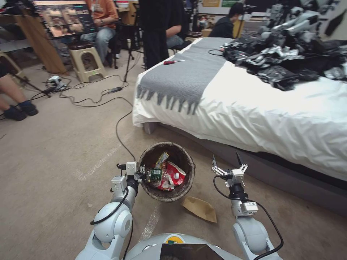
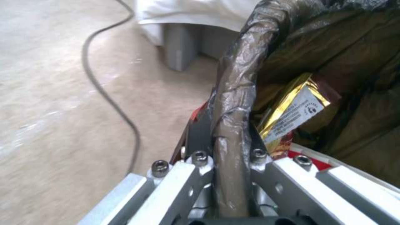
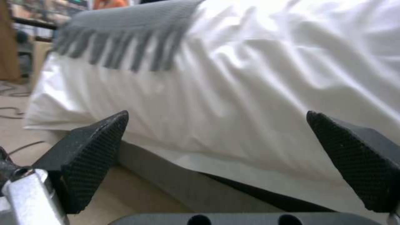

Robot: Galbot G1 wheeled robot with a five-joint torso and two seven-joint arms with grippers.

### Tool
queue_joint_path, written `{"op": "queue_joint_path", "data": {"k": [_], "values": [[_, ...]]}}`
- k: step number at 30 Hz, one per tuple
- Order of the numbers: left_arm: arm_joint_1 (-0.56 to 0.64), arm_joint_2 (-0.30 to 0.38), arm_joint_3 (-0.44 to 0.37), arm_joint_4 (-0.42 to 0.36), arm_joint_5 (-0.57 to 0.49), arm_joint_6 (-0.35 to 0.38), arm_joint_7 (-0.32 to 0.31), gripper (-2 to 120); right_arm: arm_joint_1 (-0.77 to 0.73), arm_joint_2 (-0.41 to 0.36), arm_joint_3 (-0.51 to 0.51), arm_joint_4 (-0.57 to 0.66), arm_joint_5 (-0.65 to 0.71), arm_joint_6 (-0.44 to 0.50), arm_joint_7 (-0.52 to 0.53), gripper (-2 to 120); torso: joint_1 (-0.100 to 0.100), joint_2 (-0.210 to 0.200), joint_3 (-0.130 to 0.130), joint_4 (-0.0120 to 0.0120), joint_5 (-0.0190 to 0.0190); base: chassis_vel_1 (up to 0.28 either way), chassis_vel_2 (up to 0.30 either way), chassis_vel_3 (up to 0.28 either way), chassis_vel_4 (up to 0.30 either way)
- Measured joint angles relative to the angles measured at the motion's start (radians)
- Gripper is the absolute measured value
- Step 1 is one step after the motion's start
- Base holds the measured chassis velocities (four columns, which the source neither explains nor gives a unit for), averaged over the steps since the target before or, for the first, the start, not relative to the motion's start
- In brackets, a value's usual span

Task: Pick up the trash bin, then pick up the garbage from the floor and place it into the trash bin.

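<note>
My left hand (image 1: 144, 176) is clamped on the bagged rim of the trash bin (image 1: 182, 191), litter inside. My right hand (image 1: 227, 163) hovers spread apart near the bed (image 1: 253, 119), brown paper bag (image 1: 200, 208) on the floor.

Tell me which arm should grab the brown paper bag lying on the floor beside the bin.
Right, probably. The right gripper hangs open and empty just beyond the brown paper bag, while the left gripper is clamped on the trash bin rim.
</note>
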Motion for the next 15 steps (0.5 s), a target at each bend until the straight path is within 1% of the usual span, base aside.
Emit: {"op": "queue_joint_path", "data": {"k": [5,7,9,10,11,13,15], "values": [[-0.002,0.001,-0.001,0.001,-0.006,-0.003,-0.003,0,-0.001,-0.013,0.015,-0.004,0.001,0.001,-0.008,100,0.000,0.000,0.000,0.0001,0.0000,0.106,0.097,0.078,0.091],[-0.002,0.001,-0.001,0.001,-0.007,-0.003,-0.003,0,-0.001,-0.017,0.020,-0.005,0.001,0.001,-0.012,100,0.000,0.000,0.000,0.0000,0.0000,0.014,0.022,0.050,0.069],[-0.003,0.002,-0.001,0.002,-0.007,-0.004,-0.003,0,-0.004,-0.032,0.031,-0.009,0.004,0.001,-0.031,100,0.000,0.000,0.000,-0.0004,0.0000,0.000,0.000,0.000,0.000],[-0.004,0.003,-0.001,0.002,-0.006,-0.004,-0.003,0,-0.007,-0.045,0.041,-0.013,0.006,-0.007,-0.056,100,0.000,0.000,0.000,-0.0007,0.0000,0.000,0.000,0.000,0.000],[-0.004,0.003,-0.001,0.002,-0.006,-0.004,-0.003,0,-0.007,-0.045,0.041,-0.013,0.006,-0.007,-0.056,100,0.000,0.000,0.000,-0.0007,0.0000,0.000,0.000,0.000,0.000],[-0.005,0.005,-0.002,0.002,-0.005,-0.004,-0.003,0,-0.014,-0.076,0.065,-0.019,0.008,-0.054,-0.130,100,0.000,0.000,0.000,-0.0007,0.0000,0.000,0.000,0.000,0.000],[-0.006,0.005,-0.002,0.002,-0.004,-0.004,-0.003,0,-0.007,-0.110,0.074,-0.039,0.007,-0.097,-0.171,100,0.000,0.000,0.000,-0.0005,0.0001,0.000,0.000,0.000,0.000]]}}
